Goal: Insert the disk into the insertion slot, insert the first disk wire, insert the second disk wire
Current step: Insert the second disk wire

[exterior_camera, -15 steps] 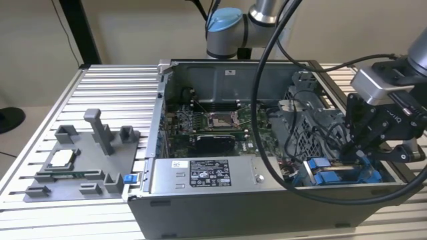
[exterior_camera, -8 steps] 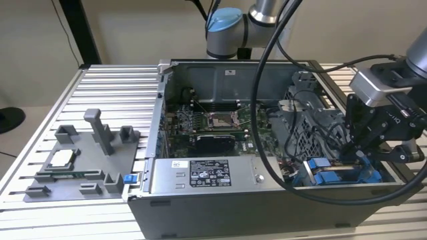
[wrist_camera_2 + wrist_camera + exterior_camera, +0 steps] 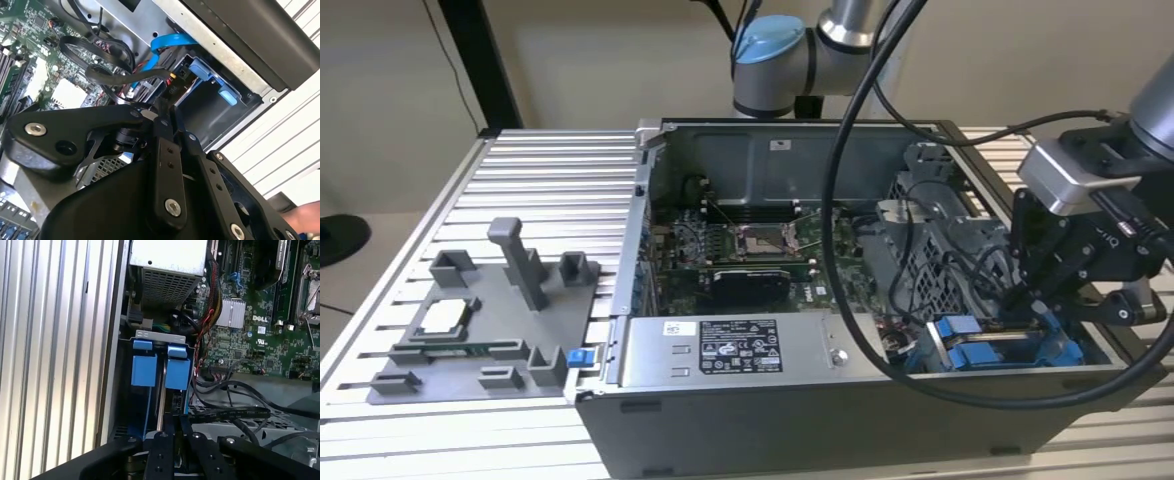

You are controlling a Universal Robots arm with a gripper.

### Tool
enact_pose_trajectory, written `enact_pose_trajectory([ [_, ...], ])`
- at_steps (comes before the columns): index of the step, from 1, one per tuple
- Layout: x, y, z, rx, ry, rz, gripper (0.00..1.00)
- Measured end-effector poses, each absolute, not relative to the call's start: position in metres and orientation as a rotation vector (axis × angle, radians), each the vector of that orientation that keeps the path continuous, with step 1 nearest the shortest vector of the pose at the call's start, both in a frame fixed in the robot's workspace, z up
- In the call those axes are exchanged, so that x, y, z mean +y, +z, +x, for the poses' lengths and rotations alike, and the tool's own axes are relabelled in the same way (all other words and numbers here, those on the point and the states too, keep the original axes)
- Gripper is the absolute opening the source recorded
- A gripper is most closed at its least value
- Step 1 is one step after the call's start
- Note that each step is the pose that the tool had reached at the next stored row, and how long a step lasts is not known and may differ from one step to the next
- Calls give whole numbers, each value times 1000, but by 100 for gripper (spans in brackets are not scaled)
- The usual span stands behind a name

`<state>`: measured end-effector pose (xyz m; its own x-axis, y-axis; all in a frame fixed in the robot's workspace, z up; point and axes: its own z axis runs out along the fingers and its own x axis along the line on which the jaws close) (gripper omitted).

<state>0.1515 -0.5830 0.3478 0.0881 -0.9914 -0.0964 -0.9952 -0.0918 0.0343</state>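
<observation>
Reaching down into the open computer case, the gripper hangs over the insertion slot at the case corner nearest the surface's front edge on the exterior view's right. Its fingers stand close together, pinched on something thin, though what they grip I cannot tell. The disk sits upright in the slot, blue frame tabs showing. A black cable lies just beside the gripper; the grey fixture tray rests well apart.
</observation>
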Motion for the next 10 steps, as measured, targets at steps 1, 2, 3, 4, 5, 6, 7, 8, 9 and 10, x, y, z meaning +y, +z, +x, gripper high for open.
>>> enact_pose_trajectory([
  [1, -583, 348, 152, 2089, 147, -2287, 0],
  [2, -582, 347, 152, 2089, 147, -2286, 0],
  [3, -582, 347, 152, 2088, 147, -2286, 0],
  [4, -582, 347, 152, 2088, 147, -2286, 0],
  [5, -582, 346, 152, 2087, 147, -2285, 0],
  [6, -581, 346, 152, 2087, 148, -2285, 0],
  [7, -581, 346, 152, 2087, 148, -2285, 0],
  [8, -581, 345, 152, 2086, 148, -2284, 0],
  [9, -581, 345, 152, 2086, 149, -2284, 0],
  [10, -581, 344, 153, 2085, 149, -2283, 0],
])
